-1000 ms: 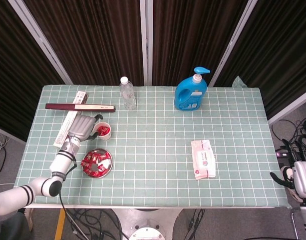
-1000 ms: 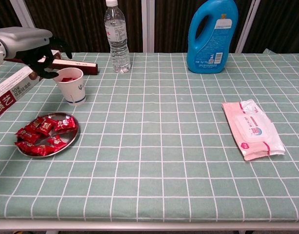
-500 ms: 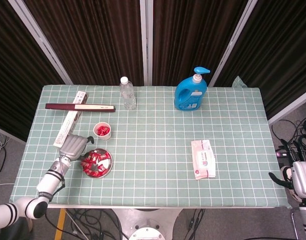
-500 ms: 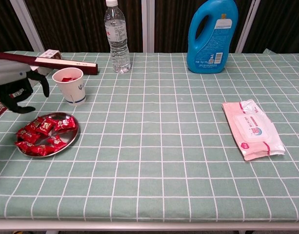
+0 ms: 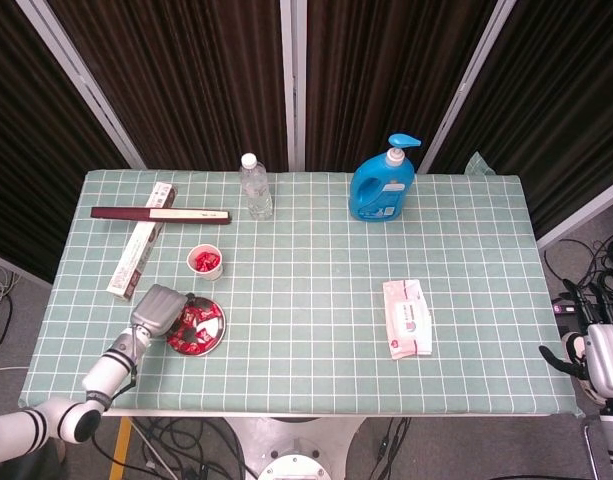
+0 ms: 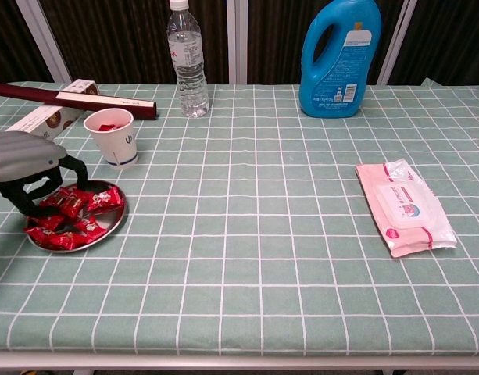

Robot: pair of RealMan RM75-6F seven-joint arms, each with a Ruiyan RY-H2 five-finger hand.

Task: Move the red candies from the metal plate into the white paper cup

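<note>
Red candies [image 6: 71,215] lie heaped on the plate [image 6: 114,223], just in front of the cup [image 6: 112,137], which already holds a few. Over the plate's left side hangs the left hand [image 6: 28,168], fingers spread and curved down onto the heap, nothing visibly held, placed, I judge, for another pick. The right hand [image 5: 591,365] idles well off to the right, its fingers too unclear to judge.

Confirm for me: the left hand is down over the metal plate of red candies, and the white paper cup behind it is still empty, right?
Not quite. The left hand is over the metal plate of red candies, but the white paper cup is not empty: the chest view shows red candy inside it.
</note>
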